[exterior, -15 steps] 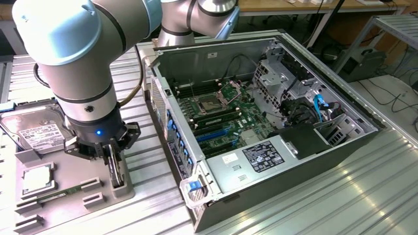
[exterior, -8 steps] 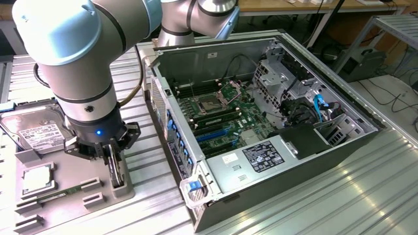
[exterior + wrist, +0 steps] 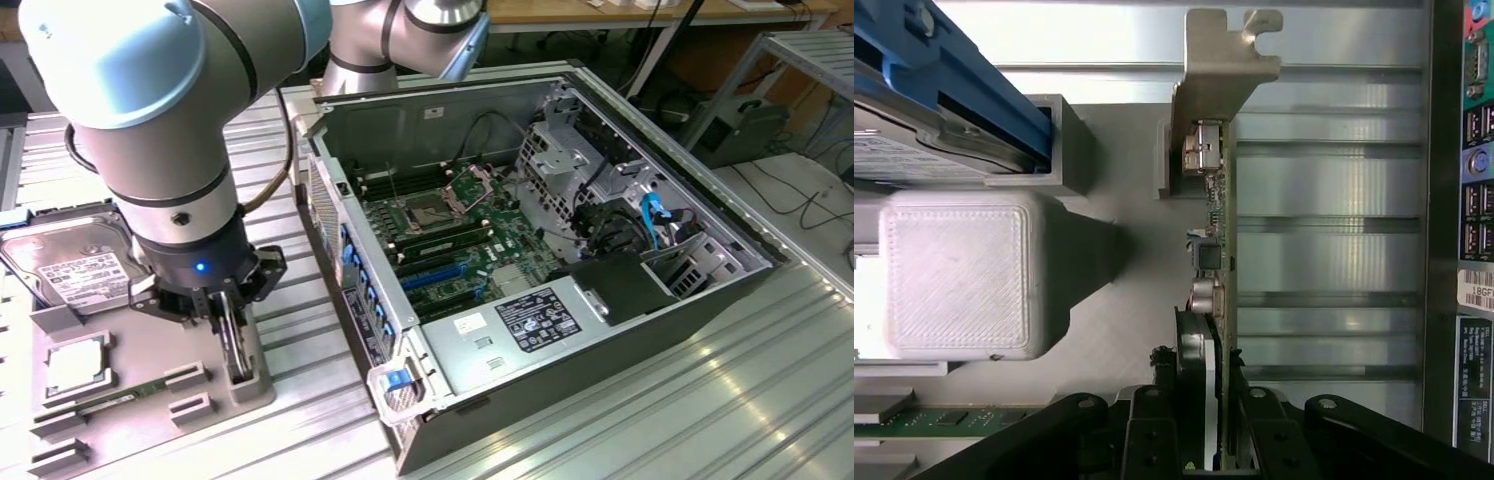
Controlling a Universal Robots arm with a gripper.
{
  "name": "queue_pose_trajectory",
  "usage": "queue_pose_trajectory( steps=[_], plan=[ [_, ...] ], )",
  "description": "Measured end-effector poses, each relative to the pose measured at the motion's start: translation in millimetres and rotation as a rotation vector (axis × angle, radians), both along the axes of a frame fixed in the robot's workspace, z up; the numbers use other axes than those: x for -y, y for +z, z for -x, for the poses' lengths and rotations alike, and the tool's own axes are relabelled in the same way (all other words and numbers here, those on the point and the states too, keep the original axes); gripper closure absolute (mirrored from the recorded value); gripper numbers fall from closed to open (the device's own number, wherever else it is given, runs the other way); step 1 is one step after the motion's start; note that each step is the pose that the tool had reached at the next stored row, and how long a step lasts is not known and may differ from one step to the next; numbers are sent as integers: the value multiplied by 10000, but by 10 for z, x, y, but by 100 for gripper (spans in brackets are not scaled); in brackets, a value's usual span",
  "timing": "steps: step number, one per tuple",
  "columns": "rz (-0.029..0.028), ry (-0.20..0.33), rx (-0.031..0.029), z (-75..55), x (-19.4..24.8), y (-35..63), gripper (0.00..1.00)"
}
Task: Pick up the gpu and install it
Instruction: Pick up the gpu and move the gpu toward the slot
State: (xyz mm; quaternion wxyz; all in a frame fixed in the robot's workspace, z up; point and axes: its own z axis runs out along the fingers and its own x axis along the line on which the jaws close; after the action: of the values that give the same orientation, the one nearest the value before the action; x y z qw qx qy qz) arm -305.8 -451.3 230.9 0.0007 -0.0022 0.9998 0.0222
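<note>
On a flat grey tray (image 3: 641, 405) beside the open case (image 3: 454, 110), the pincer (image 3: 1204, 400) pinches the upright gpu (image 3: 1220, 190), its long axis running out between the jaws.

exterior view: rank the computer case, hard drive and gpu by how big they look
1. computer case
2. hard drive
3. gpu, edge-on and partly behind the gripper, so less sure
</note>
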Motion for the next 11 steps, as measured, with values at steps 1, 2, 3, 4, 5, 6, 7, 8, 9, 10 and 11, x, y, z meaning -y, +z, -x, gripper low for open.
queue_pose_trajectory(
  steps=[1, 2, 3, 4, 5, 6, 7, 8, 9, 10, 11],
  plan=[
    [-2, 1, 0, 0, 0, 14, 72],
    [-4, 1, 0, 0, 0, 28, 72],
    [-9, 1, 0, 0, 0, 40, 72],
    [-12, 2, -1, -1, 0, 57, 72],
    [-17, 2, -1, 0, 0, 74, 72],
    [-22, 2, -1, 0, 0, 84, 72],
    [-25, 2, -1, 0, 0, 93, 72],
    [-28, 2, 0, 0, 0, 101, 72],
    [-28, 1, 0, 0, 0, 111, 72],
    [-28, 2, 1, -1, 0, 118, 72],
    [-29, 2, 1, -1, 0, 127, 72]
  ],
)
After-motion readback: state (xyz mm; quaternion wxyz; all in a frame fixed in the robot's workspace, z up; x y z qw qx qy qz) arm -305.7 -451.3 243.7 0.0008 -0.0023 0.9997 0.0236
